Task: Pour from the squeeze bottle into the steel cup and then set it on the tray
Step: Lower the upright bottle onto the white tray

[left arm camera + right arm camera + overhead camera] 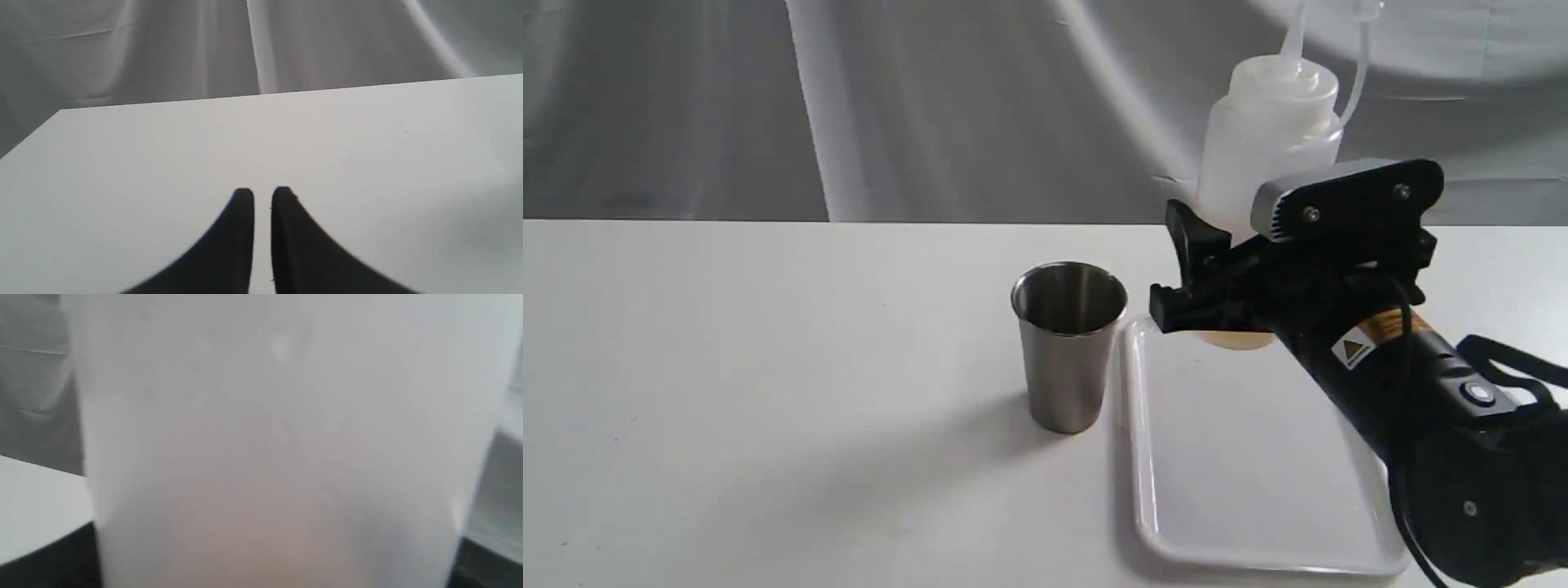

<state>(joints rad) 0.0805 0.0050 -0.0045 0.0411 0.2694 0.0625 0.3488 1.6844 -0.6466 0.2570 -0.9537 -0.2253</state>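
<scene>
The squeeze bottle (1266,139) is upright, translucent white, with a little amber liquid at its base. My right gripper (1225,286) is shut on its lower body. The bottle's base is over the far end of the white tray (1241,465); whether it touches the tray I cannot tell. The steel cup (1068,343) stands upright on the table just left of the tray, apart from the gripper. In the right wrist view the bottle (278,437) fills the picture, with dark fingers (41,563) at its sides. My left gripper (262,196) hovers over bare table with its fingers almost together and nothing between them.
The white table (727,367) stretches left of the cup. A grey cloth backdrop (931,106) hangs behind the far edge. My right arm (1445,408) slants over the tray's right side.
</scene>
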